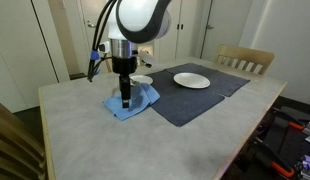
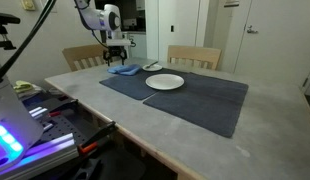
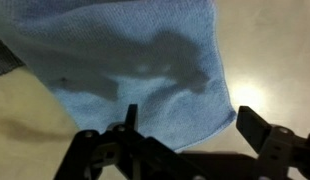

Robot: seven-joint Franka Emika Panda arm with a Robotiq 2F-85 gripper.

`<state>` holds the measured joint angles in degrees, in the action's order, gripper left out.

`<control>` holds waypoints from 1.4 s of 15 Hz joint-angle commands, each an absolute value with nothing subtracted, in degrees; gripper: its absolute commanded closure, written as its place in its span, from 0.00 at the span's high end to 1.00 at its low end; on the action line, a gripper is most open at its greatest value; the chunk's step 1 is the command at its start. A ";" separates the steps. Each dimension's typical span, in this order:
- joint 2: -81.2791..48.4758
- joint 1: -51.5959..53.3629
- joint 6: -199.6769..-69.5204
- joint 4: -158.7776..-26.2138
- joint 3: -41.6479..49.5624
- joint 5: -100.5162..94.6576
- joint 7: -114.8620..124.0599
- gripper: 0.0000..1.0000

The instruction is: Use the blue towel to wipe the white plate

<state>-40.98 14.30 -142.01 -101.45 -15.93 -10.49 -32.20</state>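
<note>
We see the arm pointing straight down, its gripper (image 1: 126,96) spread apart just over the blue towel (image 1: 141,101), which lies on the table (image 1: 85,130) at the dark placemat's (image 1: 200,100) edge. The white plate (image 1: 191,80) sits on that placemat.

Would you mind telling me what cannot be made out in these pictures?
How far the gripper is above the blue towel: its own body hides the gap in an exterior view; wrist view looks straight down.
Any dirt on the white plate: too small in both exterior views.
The saucer: partly hidden behind the gripper.
</note>
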 commanded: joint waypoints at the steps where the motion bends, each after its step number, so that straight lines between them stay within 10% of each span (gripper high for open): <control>1: -42.11 16.44 -146.11 -101.21 -13.82 -14.69 -28.09 1.00; 14: -47.00 18.22 -146.07 -99.34 -12.63 -16.88 -23.14 1.00; 21: -46.24 17.92 -144.09 -98.62 -12.24 -16.59 -21.21 0.38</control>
